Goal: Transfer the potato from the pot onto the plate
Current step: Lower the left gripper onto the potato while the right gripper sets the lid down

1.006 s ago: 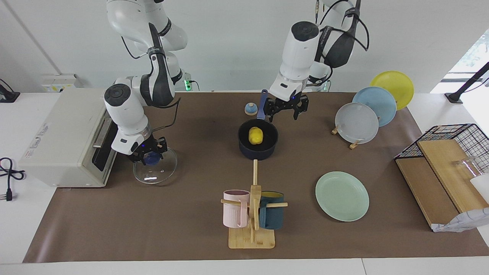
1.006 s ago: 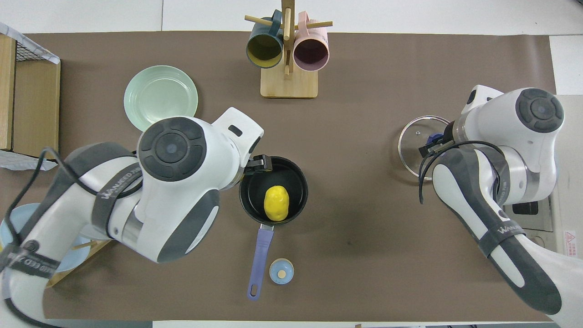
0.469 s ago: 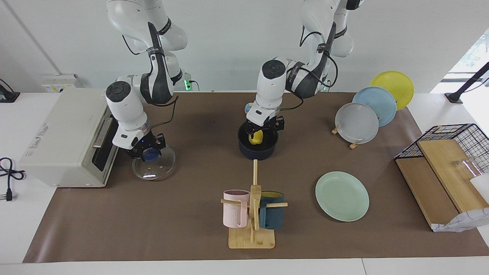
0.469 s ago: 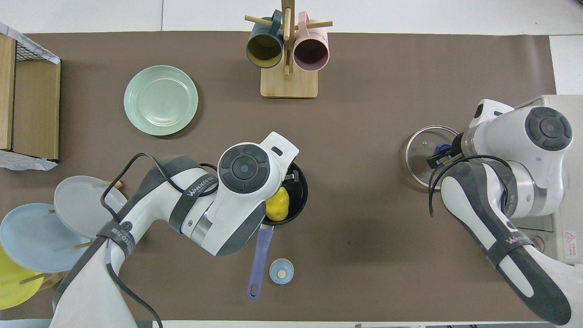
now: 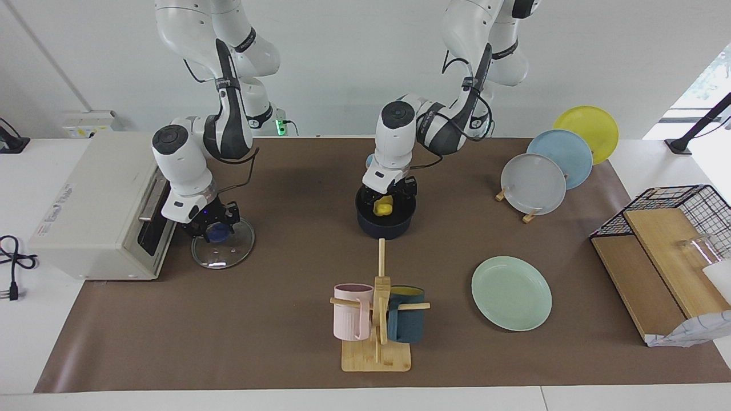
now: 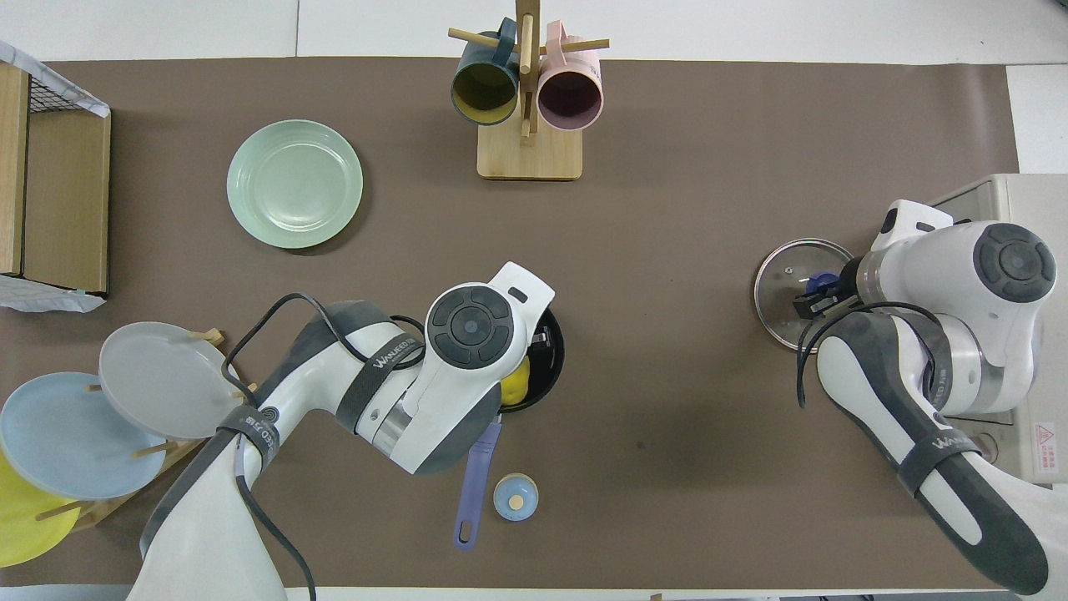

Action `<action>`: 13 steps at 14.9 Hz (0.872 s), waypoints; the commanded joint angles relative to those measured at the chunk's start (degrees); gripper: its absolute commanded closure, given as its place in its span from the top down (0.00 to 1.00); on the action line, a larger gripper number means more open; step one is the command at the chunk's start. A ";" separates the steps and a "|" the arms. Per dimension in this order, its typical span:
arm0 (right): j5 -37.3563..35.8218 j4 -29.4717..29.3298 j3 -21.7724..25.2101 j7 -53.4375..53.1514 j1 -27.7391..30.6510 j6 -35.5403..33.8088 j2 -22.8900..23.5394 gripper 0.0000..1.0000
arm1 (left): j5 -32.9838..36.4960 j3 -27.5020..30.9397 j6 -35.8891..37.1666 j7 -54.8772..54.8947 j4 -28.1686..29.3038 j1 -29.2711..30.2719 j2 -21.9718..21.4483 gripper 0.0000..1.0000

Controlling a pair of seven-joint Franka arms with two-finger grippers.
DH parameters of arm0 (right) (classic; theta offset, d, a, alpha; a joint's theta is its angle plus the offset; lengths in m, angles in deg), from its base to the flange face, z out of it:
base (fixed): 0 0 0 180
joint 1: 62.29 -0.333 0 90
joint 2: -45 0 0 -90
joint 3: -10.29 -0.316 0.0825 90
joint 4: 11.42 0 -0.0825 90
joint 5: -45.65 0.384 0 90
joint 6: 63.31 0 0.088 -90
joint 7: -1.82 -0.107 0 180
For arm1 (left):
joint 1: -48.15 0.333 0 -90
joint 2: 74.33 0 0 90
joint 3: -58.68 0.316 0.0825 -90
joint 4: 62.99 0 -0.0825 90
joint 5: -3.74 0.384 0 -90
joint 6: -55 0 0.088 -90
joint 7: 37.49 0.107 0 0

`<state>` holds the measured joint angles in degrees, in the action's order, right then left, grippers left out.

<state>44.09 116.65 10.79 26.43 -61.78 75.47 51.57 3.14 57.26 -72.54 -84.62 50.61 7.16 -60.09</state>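
The yellow potato [image 5: 384, 206] lies in the dark blue pot [image 5: 384, 228] at the middle of the table; in the overhead view only its edge [image 6: 519, 381] shows under the left wrist, inside the pot [image 6: 553, 367]. My left gripper [image 5: 387, 201] is down in the pot, open, with a finger on each side of the potato. The mint-green plate [image 5: 511, 293] [image 6: 294, 184] lies bare, farther from the robots, toward the left arm's end. My right gripper [image 5: 210, 227] [image 6: 813, 288] is shut on the blue knob of a glass lid [image 5: 223, 252] [image 6: 780, 288].
A mug rack [image 5: 377, 319] with a pink and a teal mug stands farther from the robots than the pot. A toaster oven [image 5: 97, 205] is beside the lid. Grey, blue and yellow plates [image 5: 534, 182] stand in a rack. A small blue cap [image 6: 515, 497] lies beside the pot's handle [image 6: 477, 476].
My left gripper has come from beside the pot and dropped into it around the potato. My right gripper has lowered the glass lid and brought it nearer the toaster oven.
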 commanded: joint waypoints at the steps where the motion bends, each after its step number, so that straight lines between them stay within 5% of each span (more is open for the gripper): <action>1: -0.38 -2.81 -0.67 0.26 0.90 -2.79 -1.39 1.00 | -1.34 0.99 -2.71 -1.64 1.45 -2.07 0.44 1.00; 7: 0.15 -23.81 -1.20 -9.31 0.37 -32.92 -3.22 1.00 | -2.22 0.99 -3.68 -2.62 2.51 -2.43 1.14 1.00; 13: -0.64 -27.35 -1.29 -15.11 0.29 -45.43 -9.90 1.00 | -2.31 0.81 -3.06 -2.79 2.60 -3.92 0.88 1.00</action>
<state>44.14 90.32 10.11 13.53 -61.85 32.81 42.36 1.92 57.27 -75.22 -86.69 52.05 5.54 -58.60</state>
